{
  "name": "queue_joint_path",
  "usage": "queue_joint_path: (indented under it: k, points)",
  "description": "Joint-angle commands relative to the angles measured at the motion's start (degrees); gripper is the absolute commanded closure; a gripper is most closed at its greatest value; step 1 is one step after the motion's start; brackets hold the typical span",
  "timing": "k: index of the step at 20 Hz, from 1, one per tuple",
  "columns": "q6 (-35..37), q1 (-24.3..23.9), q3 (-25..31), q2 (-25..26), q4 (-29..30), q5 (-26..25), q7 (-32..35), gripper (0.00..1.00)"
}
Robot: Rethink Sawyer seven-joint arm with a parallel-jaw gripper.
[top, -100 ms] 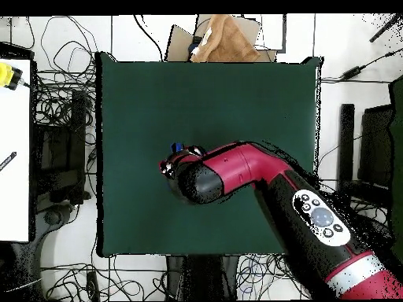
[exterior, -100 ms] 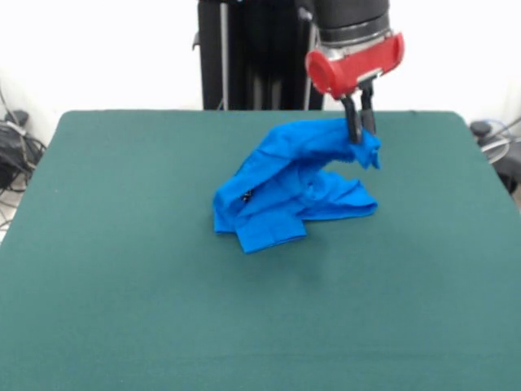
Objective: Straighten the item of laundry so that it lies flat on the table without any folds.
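Note:
The item of laundry [exterior, -100 ms: 293, 189] is a bright blue shirt, crumpled and folded over itself a little behind the middle of the table [exterior, -100 ms: 122, 269]. Its upper right part is pulled up off the green cloth into a peak. My gripper [exterior, -100 ms: 361, 134] comes down from above and is shut on that raised edge, with the black fingers [exterior, -100 ms: 353, 122] close together. The lower folds still rest on the table in a heap. In the overhead view the arm [top, -100 ms: 236, 169] covers nearly all of the shirt. Only a small blue bit of it [top, -100 ms: 179, 147] shows at the wrist's edge.
Green table [top, -100 ms: 157, 86] stretches wide on all sides of the shirt. Loose cables [top, -100 ms: 59, 102] lie on the floor around it. A brown cardboard piece [top, -100 ms: 224, 38] sits past one edge, and a white bench [top, -100 ms: 14, 149] stands at the side.

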Motion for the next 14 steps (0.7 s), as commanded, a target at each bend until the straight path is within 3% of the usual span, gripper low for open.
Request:
queue_joint_path:
  k: [1,14]
  points:
    - [-2.03,-1.0,-5.23,5.83,-2.6,-2.42,1.13,0.0]
    - [-1.51,1.2,-7.14,2.8,-1.19,-1.2,5.97,0.0]
